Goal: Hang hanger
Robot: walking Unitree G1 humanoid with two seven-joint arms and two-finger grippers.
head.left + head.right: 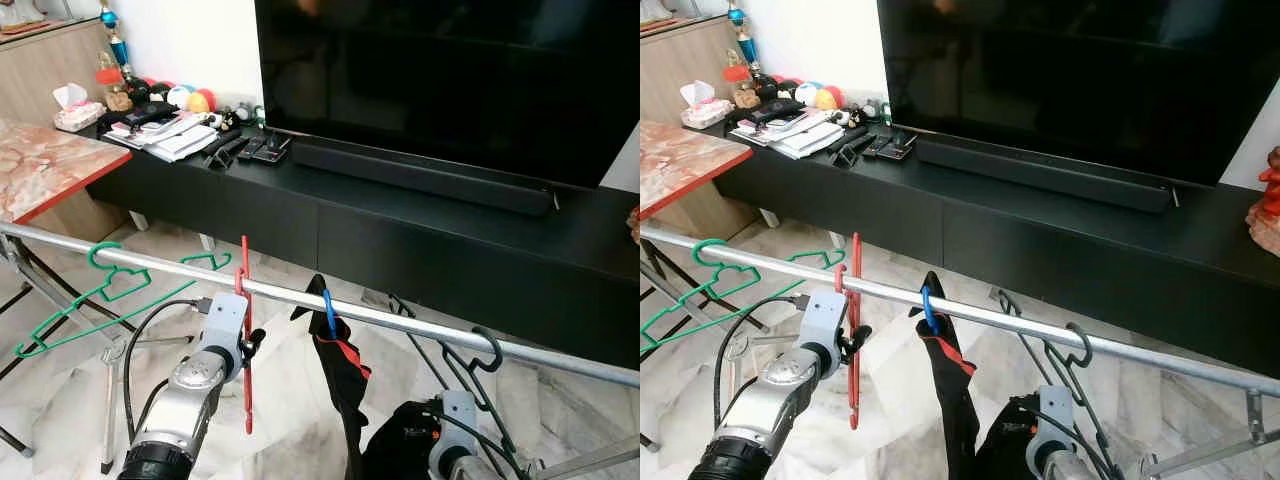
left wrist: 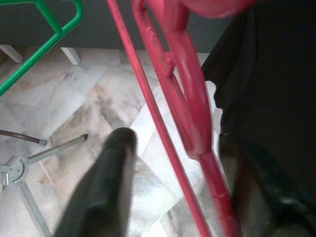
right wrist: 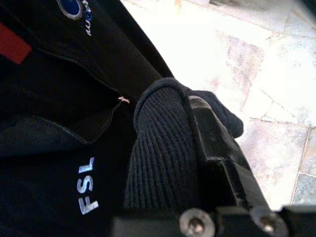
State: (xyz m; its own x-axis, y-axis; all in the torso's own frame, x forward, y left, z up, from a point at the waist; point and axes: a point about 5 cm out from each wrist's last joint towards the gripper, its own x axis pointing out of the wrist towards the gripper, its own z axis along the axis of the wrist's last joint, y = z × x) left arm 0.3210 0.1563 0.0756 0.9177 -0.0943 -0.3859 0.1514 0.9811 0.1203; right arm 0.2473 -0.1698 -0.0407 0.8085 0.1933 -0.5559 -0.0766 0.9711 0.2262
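Observation:
A red hanger hangs by its hook over the metal rail and drops straight down. My left gripper is just below the rail, open, with the hanger's red bars between its fingers. Low on the right, my right gripper is shut on the knit cuff of a black jacket. Right above it a dark hanger is hooked on the rail.
A green hanger sits on the rail to the left. A blue hook carries a black garment mid-rail. Behind the rail are a black TV console and TV. A marble-top table stands at left.

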